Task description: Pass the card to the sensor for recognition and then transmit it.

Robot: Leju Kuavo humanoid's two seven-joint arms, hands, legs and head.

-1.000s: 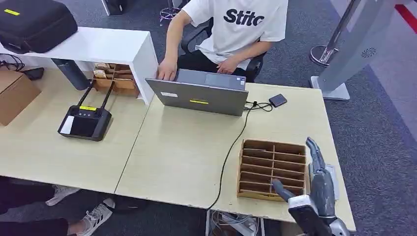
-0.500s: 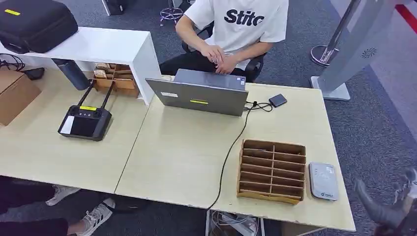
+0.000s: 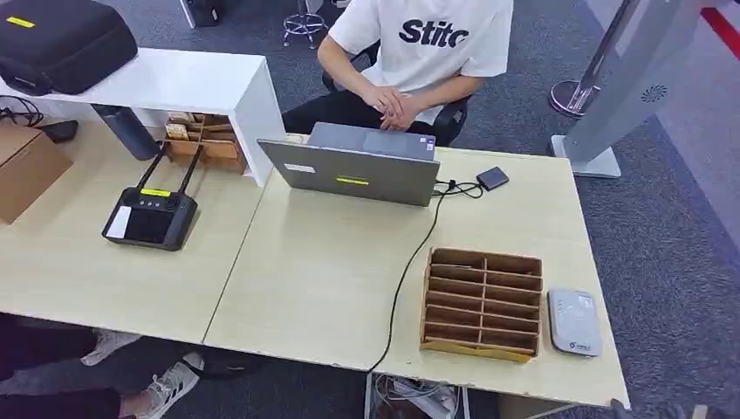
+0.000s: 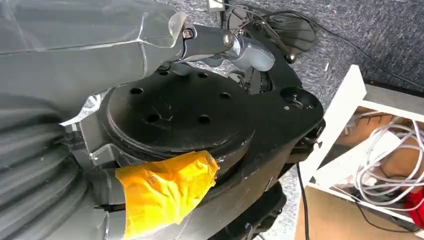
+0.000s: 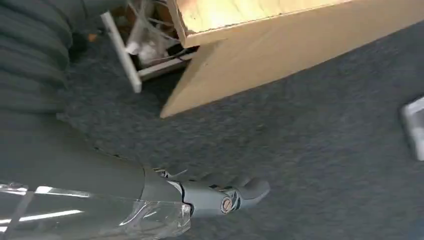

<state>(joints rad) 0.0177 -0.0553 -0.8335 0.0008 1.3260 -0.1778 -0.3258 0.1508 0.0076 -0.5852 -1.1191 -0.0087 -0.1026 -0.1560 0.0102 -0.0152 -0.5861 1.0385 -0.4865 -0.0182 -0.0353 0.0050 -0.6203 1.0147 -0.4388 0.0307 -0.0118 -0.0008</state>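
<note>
Listing from my remote seat, left to right: left hand (image 4: 210,42), hanging low at the robot's side, where I cannot tell whether its fingers are spread or closed, and I see nothing in it; black case (image 3: 61,39) on the white shelf (image 3: 188,80); cardboard box (image 3: 26,170) at the bench (image 3: 323,279) edge; black controller (image 3: 150,216) with two antennas, lying flat; grey laptop (image 3: 353,170), open towards a seated person (image 3: 419,52) whose hands rest in the lap; black cable (image 3: 410,262) running from the laptop area over the near edge; small black box (image 3: 493,178) near the far edge. Next, the wooden card tray (image 3: 483,301), divided into long slots that run across my view. I cannot make out the card itself, and I judge it would be in one of these slots, long edge lying left to right. Just beside the tray's right wall, apart from it, is the grey sensor (image 3: 573,321), flat, with its long axis pointing away from the robot. Last, the right hand (image 5: 210,197), down over the carpet beside the bench's right corner and below its top; its fingers are too hidden to call spread or closed, and no card is visible in it. Tray and sensor both lie up and to the left of this hand, which is much the nearer, so I would reach with the right arm.
</note>
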